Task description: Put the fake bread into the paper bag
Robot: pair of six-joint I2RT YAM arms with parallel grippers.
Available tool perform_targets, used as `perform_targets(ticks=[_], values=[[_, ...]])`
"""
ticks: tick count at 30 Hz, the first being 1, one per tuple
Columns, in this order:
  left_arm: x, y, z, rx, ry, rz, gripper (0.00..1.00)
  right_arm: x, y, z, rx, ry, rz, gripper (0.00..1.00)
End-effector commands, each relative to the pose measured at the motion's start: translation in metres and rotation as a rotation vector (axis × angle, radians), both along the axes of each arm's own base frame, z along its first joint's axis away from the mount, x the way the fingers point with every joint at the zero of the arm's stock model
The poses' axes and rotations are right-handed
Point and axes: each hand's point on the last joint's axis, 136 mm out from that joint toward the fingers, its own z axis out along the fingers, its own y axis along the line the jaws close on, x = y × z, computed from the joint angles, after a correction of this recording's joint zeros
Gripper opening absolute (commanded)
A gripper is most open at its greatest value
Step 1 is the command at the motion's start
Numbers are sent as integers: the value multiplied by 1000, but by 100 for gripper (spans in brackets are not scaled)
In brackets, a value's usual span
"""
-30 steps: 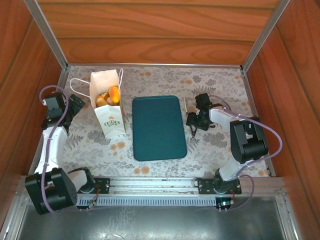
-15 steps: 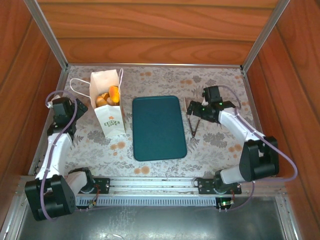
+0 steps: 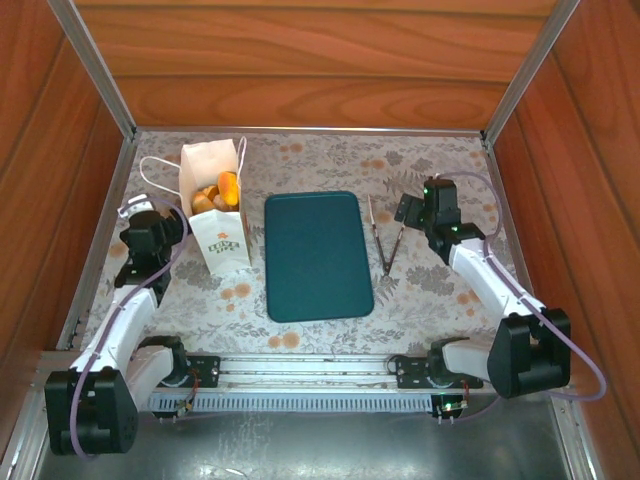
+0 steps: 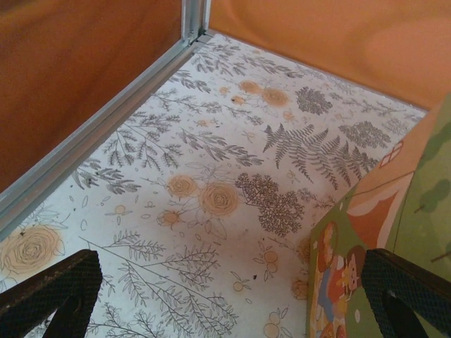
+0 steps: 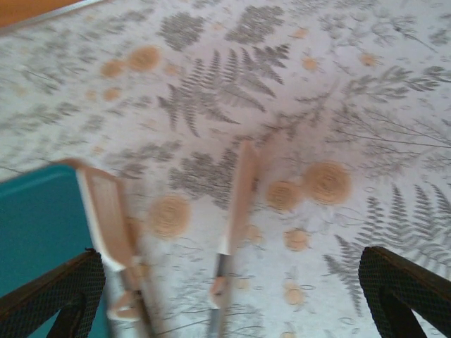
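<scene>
You see a table (image 3: 440, 300) with a floral cloth (image 3: 330, 155), enclosed by warm wooden walls (image 3: 320, 70) and aluminium rails (image 3: 95, 65).

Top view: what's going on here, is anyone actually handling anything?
Nothing is being held. The fake bread sits inside the paper bag, which stands upright left of the teal tray. A pair of tongs lies flat right of the tray. The left gripper is open and empty beside the bag; the right gripper is open and empty by the tongs. The packing looks done.
</scene>
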Motion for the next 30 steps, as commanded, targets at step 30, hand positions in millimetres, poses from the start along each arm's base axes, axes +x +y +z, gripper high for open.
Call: perform_targets(ticks=[30], values=[[65, -13, -73, 252, -25, -131, 100, 42, -28, -57, -153, -315, 160, 100]])
